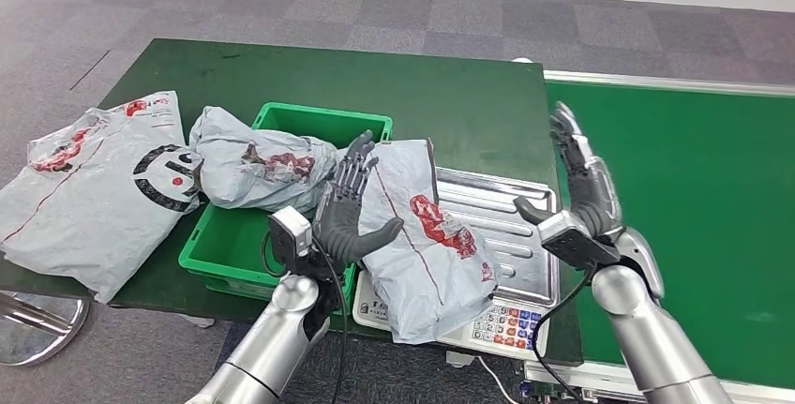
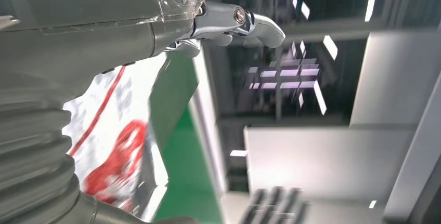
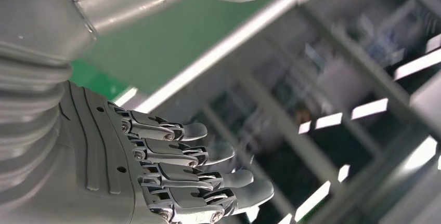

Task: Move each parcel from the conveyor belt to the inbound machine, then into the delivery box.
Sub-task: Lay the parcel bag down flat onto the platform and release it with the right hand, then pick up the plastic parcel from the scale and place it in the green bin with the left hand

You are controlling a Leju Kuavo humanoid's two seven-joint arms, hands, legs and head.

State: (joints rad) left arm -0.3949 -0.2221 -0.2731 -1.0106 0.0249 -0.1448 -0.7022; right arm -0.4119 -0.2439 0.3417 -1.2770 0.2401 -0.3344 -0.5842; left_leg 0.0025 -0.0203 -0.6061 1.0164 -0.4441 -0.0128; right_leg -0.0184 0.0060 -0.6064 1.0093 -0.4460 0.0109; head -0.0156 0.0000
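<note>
At the near edge of the bench (image 1: 450, 85), a grey parcel (image 1: 422, 235) with red print lies across a metal scale (image 1: 511, 235). Its near end hangs over the scale's keypad (image 1: 506, 324). The left hand (image 1: 349, 207) is up in the air over the parcel's left side. Its thumb is over the parcel and its dark fingers (image 1: 354, 165) point up and away along the bag, but it holds nothing. The left wrist view shows the same white and red bag (image 2: 112, 146) close by the hand (image 2: 104, 31).

To the right of the scale, the right hand (image 1: 581, 188) is up in the air, wide open, holding nothing. Its fingers (image 1: 567, 137) are straight and apart, and it does not touch the scale. In the right wrist view its fingers (image 3: 208, 154) are also spread out.

Just left of the scale sits a green bin (image 1: 234, 254). A second parcel (image 1: 258, 165), crumpled, lies over the bin's far left rim.

Farther left, a big flat parcel (image 1: 89, 188) with a black ring mark lies on the bench, with its near corner past the edge.

On the right, a green belt (image 1: 694, 198) runs away beside the bench. Past the bench is a grey carpet floor (image 1: 375, 10).
</note>
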